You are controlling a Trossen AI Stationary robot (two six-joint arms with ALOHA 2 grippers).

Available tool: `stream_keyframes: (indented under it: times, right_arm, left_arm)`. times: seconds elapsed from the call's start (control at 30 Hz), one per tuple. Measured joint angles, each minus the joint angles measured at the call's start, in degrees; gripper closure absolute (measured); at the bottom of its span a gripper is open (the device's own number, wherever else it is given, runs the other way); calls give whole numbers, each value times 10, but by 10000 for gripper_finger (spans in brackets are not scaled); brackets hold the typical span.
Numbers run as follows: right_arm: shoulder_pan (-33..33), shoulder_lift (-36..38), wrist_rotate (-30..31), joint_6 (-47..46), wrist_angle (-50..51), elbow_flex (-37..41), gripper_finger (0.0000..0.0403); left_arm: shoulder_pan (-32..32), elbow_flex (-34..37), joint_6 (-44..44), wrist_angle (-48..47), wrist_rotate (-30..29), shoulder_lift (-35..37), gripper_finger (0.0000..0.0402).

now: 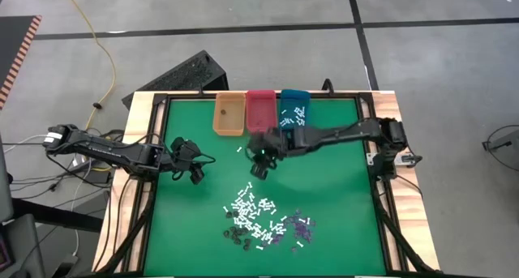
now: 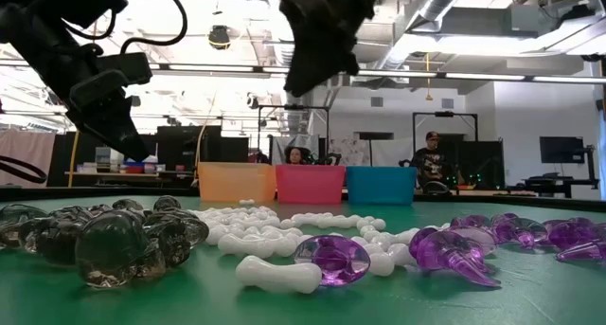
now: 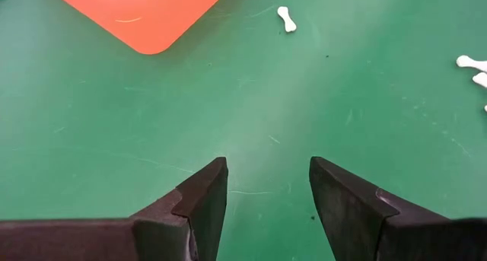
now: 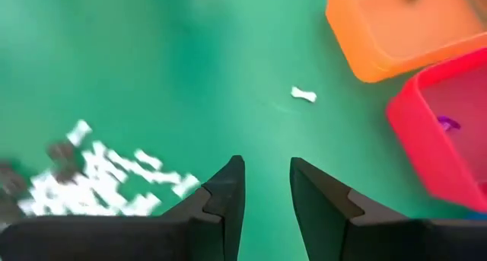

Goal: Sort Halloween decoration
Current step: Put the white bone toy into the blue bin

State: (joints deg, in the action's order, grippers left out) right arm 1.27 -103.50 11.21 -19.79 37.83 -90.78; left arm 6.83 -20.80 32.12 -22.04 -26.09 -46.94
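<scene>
Right gripper [image 1: 262, 168] hovers above the green mat [image 1: 324, 189], fingers parted with a narrow empty gap, between the bins and the pile of Halloween decoration [image 1: 263, 221]. One white bone [image 4: 303, 95] lies apart near the orange bin [image 1: 229, 115]. Left gripper [image 1: 195, 174] waits at left, spread, empty.

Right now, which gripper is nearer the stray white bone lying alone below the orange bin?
Right. The right gripper hovers just beside the stray bone, toward the pile. The left gripper waits farther off, toward the table's left edge.
</scene>
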Motion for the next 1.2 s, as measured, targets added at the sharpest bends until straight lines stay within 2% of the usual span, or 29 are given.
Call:
stream_keyframes:
  times: [0.13, 0.37, 0.57, 0.87, 0.97, 1.07, 1.2]
  right_arm:
    - [39, 0, 22, -66, 11, 0, 266]
    - [108, 0, 22, -188, 110, 0, 266]
    - [141, -25, 27, -293, 109, 0, 266]
    - [153, -66, 44, -292, 124, 0, 266]
    - [160, -82, 59, -262, 117, 2, 266]
    - [166, -83, 99, -219, 95, 2, 266]
    - [158, -58, 139, -141, 43, 1, 266]
  left_arm:
    - [0, 0, 4, 0, 2, 0, 223]
    - [0, 0, 4, 1, 3, 0, 223]
    - [0, 0, 5, 5, 1, 0, 223]
    - [0, 0, 7, 12, 8, 0, 223]
    - [0, 0, 7, 14, 13, 0, 223]
    - [0, 0, 3, 27, 13, 0, 223]
    - [0, 0, -1, 45, 12, 0, 223]
